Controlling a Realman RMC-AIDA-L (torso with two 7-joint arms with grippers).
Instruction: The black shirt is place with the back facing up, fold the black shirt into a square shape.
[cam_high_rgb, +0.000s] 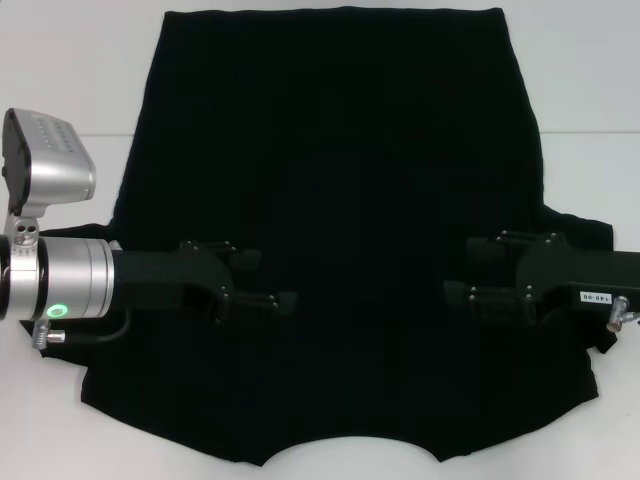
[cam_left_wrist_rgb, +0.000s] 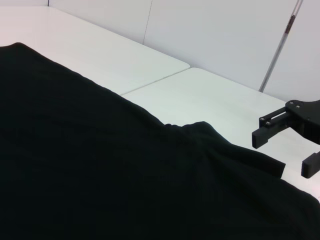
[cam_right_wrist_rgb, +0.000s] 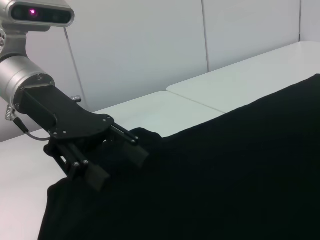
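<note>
The black shirt (cam_high_rgb: 340, 150) lies spread flat on the white table (cam_high_rgb: 60, 60), with its hem at the far side and its curved neckline (cam_high_rgb: 350, 445) at the near edge. My left gripper (cam_high_rgb: 265, 280) hovers open over the shirt's left half, fingers pointing toward the middle. Opposite it, my right gripper (cam_high_rgb: 465, 268) is open over the right half, facing inward. Neither holds any fabric. The right wrist view shows the left gripper (cam_right_wrist_rgb: 117, 167) low above the shirt (cam_right_wrist_rgb: 225, 175). In the left wrist view the right gripper (cam_left_wrist_rgb: 285, 152) shows beyond the shirt (cam_left_wrist_rgb: 100, 165).
White tabletop (cam_left_wrist_rgb: 210, 95) borders the shirt on the left, right and far sides, with a seam (cam_high_rgb: 60, 136) running across it. Short sleeves stick out at the left (cam_high_rgb: 100, 232) and right (cam_high_rgb: 590, 232). A white wall (cam_right_wrist_rgb: 150, 45) stands behind the table.
</note>
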